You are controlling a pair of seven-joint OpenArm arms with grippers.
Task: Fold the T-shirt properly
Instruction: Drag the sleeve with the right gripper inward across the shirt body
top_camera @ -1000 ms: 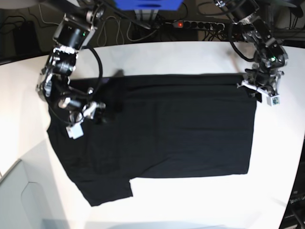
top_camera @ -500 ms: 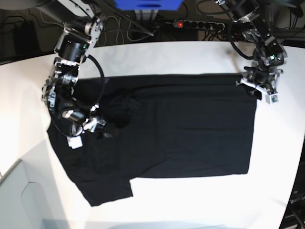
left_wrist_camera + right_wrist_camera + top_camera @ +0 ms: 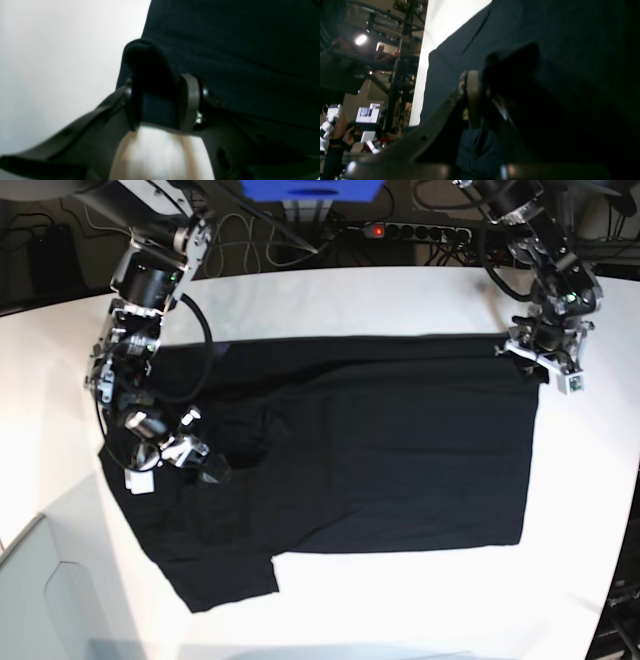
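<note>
Bench (image 3: 330, 295) first: white top, fills most of the base view, bare along the upper edge and lower right of frame.

T-shirt (image 3: 400, 450) next: black, spread flat across the centre of the base view, hem edge at right of frame, one sleeve sticking out at lower left. No print visible on the side facing up. Upper-left part is rumpled and doubled over itself, so the fold looks only just started. That's my read, not a fact.

Left end effector (image 3: 543, 363), upper right of the base view: parked on the shirt's upper-right corner. In the left wrist view the left end effector (image 3: 162, 100) has a bunched ridge of cloth standing between its fingers (image 3: 189, 100), so it's open around fabric at a moderate gap. Likely reason: pin that corner so the shirt doesn't skate while the other side gets pulled.

Right end effector (image 3: 205, 465), left of the base view: low over the doubled-up cloth near the sleeve. Right wrist view shows a dark fold of shirt at the right end effector (image 3: 482, 100), one pad (image 3: 472, 97) visible, jaws nearly together on it. Pinched thin, probably a single layer.

You'll want to watch that pinch; thin grips on slack cotton can slip during a carry.

Cabling and a power strip (image 3: 415, 230) sit behind the bench at top of frame, clear of the work.
</note>
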